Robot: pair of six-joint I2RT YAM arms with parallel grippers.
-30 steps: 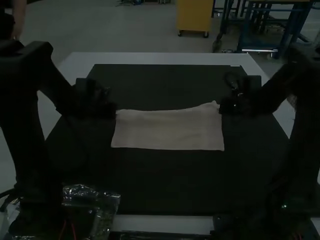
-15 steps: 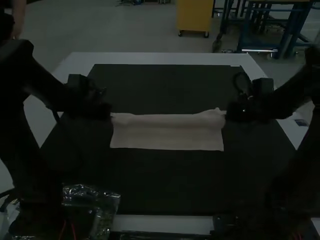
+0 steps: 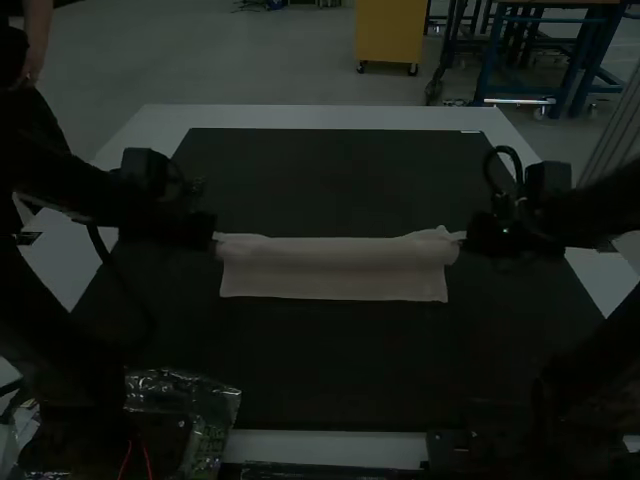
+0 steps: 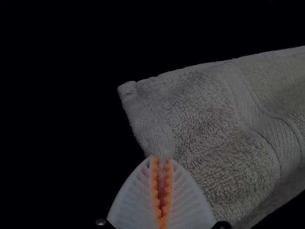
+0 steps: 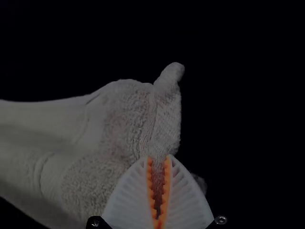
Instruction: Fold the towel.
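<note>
We see the towel (image 3: 335, 272) in the middle of the bench (image 3: 330, 118), over a dark mat (image 3: 330, 370), stretched crosswise between the two hands. It is pale and plain, a wide, shallow strip in the high view. Its near edge runs nearly straight from side to side, with two neat corners, and that near part looks flat. Along the far side the cloth swells into a soft, rounded ridge, with a shaded band just on the near side of it. The ridge bunches more at the right end, where a small peak stands up.

Our left hand (image 3: 216, 237) is clenched on the towel's left end, close to the far corner. In the left wrist view the left hand (image 4: 162, 160) has the hemmed side edge pinched between its orange pads (image 4: 155, 179), and a blunt corner pokes out beyond the grip. We can make out looped, nubbly pile there, crossed by a smoother ribbed band that bends in a wave.

Our right hand (image 3: 462, 238) grips the right end the same way. In the right wrist view the cloth by the right hand (image 5: 158, 160) is gathered and creased, with a rounded corner sticking out past the fingertips.
</note>
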